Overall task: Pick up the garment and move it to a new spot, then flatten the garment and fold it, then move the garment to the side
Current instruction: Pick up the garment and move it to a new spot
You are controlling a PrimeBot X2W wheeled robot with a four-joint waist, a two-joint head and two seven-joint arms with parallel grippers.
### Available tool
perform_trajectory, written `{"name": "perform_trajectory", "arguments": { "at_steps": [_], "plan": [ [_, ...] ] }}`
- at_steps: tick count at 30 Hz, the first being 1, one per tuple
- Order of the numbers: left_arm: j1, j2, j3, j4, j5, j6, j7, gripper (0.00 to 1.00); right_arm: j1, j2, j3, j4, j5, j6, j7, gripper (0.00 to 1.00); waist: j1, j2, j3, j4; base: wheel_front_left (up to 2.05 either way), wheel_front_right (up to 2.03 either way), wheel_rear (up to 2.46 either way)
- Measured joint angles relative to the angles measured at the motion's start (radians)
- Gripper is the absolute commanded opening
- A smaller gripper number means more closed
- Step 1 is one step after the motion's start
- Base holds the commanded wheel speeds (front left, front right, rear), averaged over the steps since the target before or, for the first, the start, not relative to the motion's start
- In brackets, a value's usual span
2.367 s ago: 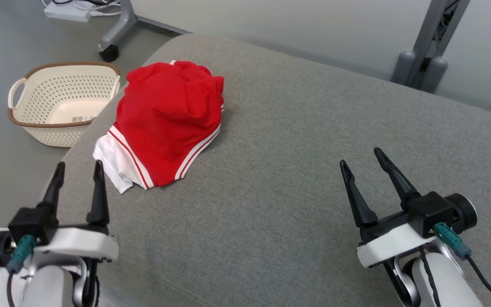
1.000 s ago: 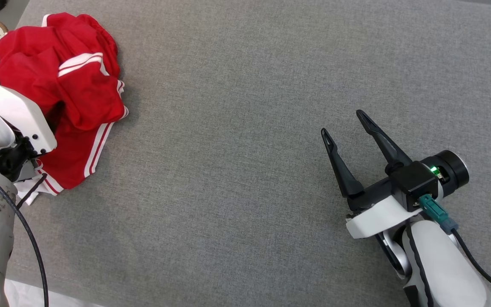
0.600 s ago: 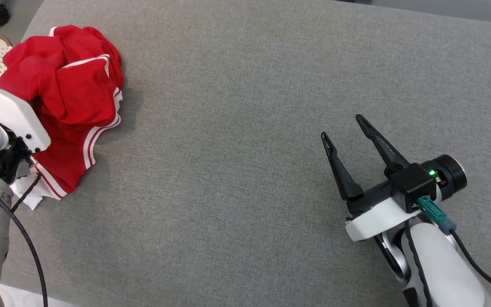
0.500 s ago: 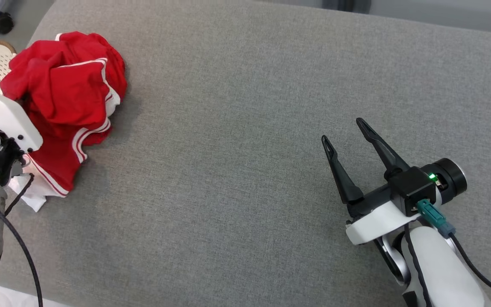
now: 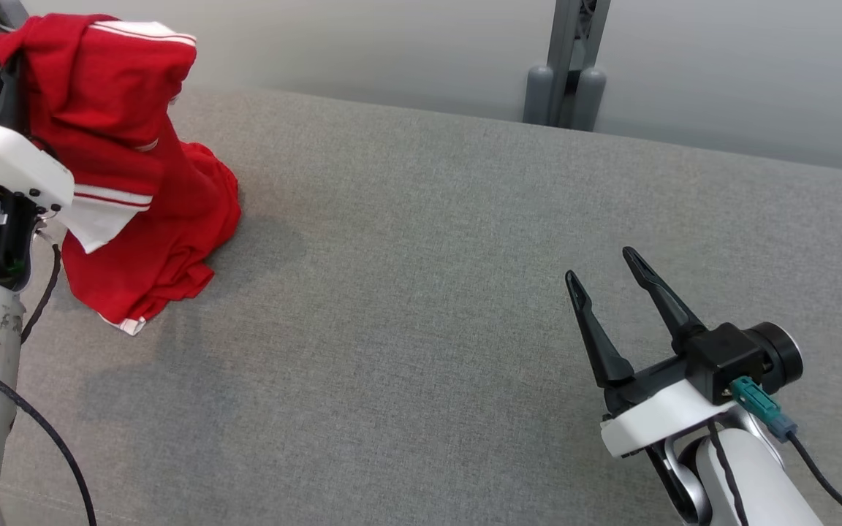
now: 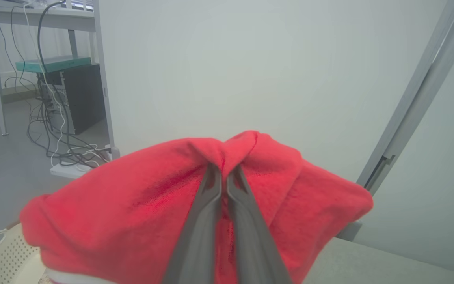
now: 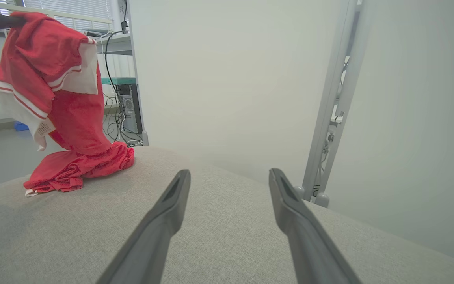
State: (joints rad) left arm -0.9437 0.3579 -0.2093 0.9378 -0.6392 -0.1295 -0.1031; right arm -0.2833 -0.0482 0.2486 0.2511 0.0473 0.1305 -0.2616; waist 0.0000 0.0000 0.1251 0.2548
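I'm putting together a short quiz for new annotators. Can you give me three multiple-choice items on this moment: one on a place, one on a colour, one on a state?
1. Where does the garment's lower end lie?
A. in a basket
B. on the grey cushion
C. on the floor

2. What colour are its stripes?
A. white
B. blue
C. yellow

3. The left end effector is:
A. open above the garment
B. shut on nothing
C. shut on the garment

Answers:
1 B: the hanging cloth pools on the cushion near its edge.
2 A: white bands cross the red cloth.
3 C: in the left wrist view the two fingers are pinched together on a red fold, and the garment hangs from there.
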Motion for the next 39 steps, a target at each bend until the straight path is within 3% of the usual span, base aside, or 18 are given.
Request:
{"name": "perform_trajectory", "arguments": {
  "at_steps": [11,24,32,39],
  "plan": [
    [0.078,-0.049,-0.11,-0.289,-0.054,0.0,-0.014,0.0,0.047,0.002,-0.075,-0.019,0.014,0.0,0.0,1.0,0.0,0.0,-0.082,-0.061,0.0,0.0,0.0],
    [0.208,-0.182,-0.26,-0.527,-0.072,0.008,0.069,0.0,0.044,0.001,-0.202,-0.059,-0.002,0.0,0.0,1.0,0.0,0.0,-0.088,-0.255,0.0,0.0,0.0],
    [0.267,-0.256,-0.369,-0.43,-0.01,0.026,0.036,0.0,0.024,0.0,-0.259,-0.078,0.009,0.0,0.0,1.0,0.0,0.0,-0.056,-0.411,0.0,0.0,0.0],
    [0.276,-0.305,-0.494,-0.194,0.043,0.029,-0.025,0.0,0.018,0.0,-0.262,-0.072,0.023,0.0,0.0,1.0,0.0,0.0,0.002,-0.542,0.0,0.0,0.0]
  ]
}}
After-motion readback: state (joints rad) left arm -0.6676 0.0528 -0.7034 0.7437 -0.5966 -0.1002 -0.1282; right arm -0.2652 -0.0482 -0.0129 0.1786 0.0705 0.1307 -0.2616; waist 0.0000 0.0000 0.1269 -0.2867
